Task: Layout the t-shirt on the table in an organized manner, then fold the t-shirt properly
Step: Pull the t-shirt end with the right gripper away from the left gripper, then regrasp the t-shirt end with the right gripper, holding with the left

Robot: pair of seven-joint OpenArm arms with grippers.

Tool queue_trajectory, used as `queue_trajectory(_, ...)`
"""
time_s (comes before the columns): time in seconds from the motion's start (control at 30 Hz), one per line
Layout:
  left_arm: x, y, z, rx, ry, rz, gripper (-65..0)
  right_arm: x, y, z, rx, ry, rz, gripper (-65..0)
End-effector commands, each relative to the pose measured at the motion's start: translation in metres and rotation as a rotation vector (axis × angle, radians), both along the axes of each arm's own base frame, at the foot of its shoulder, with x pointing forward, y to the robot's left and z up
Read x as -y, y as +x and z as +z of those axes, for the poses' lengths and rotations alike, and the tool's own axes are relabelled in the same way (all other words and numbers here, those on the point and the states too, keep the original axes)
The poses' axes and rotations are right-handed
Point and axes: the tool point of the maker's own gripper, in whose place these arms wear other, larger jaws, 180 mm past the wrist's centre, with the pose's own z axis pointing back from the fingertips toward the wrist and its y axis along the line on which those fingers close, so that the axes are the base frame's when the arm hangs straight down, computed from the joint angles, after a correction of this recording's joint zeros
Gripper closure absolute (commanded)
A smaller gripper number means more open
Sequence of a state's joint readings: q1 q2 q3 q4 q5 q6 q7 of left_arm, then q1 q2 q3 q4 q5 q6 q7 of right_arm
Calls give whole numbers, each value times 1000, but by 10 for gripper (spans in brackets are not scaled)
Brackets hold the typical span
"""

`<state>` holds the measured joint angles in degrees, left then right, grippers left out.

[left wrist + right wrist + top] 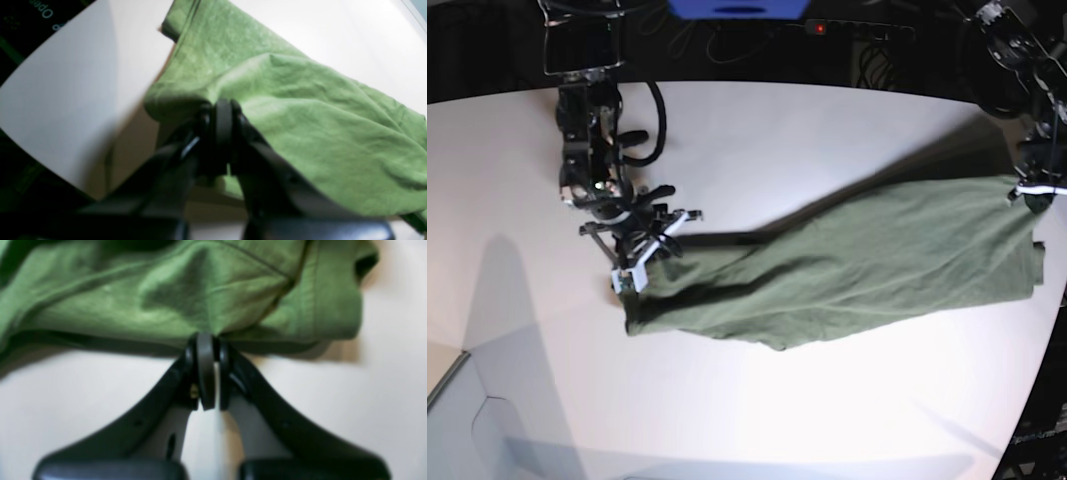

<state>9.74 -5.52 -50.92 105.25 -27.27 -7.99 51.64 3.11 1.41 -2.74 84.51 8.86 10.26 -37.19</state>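
Observation:
The olive-green t-shirt (847, 265) lies stretched in a long wrinkled band across the white table (827, 130). In the base view my right gripper (630, 283) is at the shirt's left end and my left gripper (1030, 195) at its far right corner. The right wrist view shows the right gripper (208, 340) shut on a bunched edge of the t-shirt (166, 296), just above the table (333, 400). In the left wrist view the left gripper (222, 106) is shut on a fold of the t-shirt (317, 126), which is lifted well off the table (83, 83).
The table's curved edge (1052, 330) runs close by the shirt's right end, with dark floor beyond. Cables and a blue object (737, 8) sit behind the back edge. The right arm's body (592, 130) stands over the table's back left.

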Motion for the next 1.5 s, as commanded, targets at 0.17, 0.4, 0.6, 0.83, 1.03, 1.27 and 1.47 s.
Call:
queue_trajectory(0.17,0,12,52,118,104,-22,-2,10,15,93,271,-26,4,0)
queue_trajectory(0.4,-3,29,91,214,168,-32,-2,33,15,181,508,-70,-36,0)
queue_trajectory(0.6,-3,31,93,215,166,-35,-2,55,10,177,477,-103,-80,0)
queue_trajectory(0.83,3,12,61,133,129,-34,-2,48,-2,122,318,-99,-51,0)
queue_trajectory(1.03,3,-3,47,78,126,-36,-2,53,-19,112,285,-125,-38,0)
queue_trajectory(1.27,4,-9,33,36,106,-38,-2,24,-18,77,197,-118,59,0)
queue_trajectory(1.47,5,1,-13,-54,18,-63,-2,-7,10,19,44,-114,148,0)
